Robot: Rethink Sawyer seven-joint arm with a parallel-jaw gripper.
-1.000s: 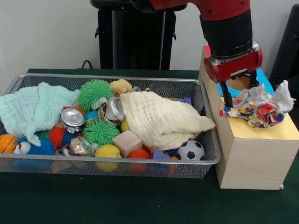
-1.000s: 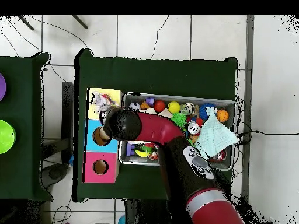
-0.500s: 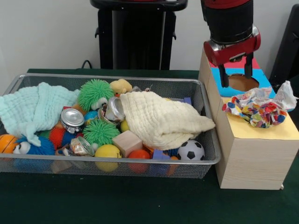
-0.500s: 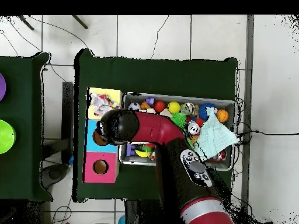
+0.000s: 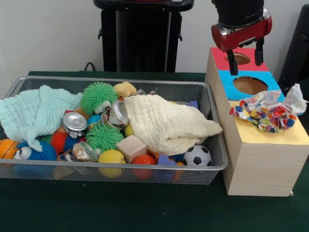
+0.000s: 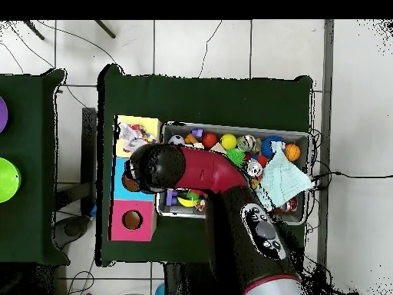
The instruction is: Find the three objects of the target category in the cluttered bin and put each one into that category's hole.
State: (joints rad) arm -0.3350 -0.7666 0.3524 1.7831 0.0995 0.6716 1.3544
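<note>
The hand [image 5: 246, 57] had lifted away at upper right, open and empty, leaving the patterned cloth [image 5: 266, 112] on the yellow panel [image 5: 277, 135], not in a hole.

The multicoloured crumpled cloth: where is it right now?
In the front view, the crumpled cloth lies on the yellow section of the wooden box, right of the wire bin and just in front of the blue hole.

tool [image 5: 246, 60] empty, fingers apart, above wooden box [image 5: 260, 159] | multicoloured cloth [image 5: 266, 112] on yellow panel [image 5: 280, 135]
</note>
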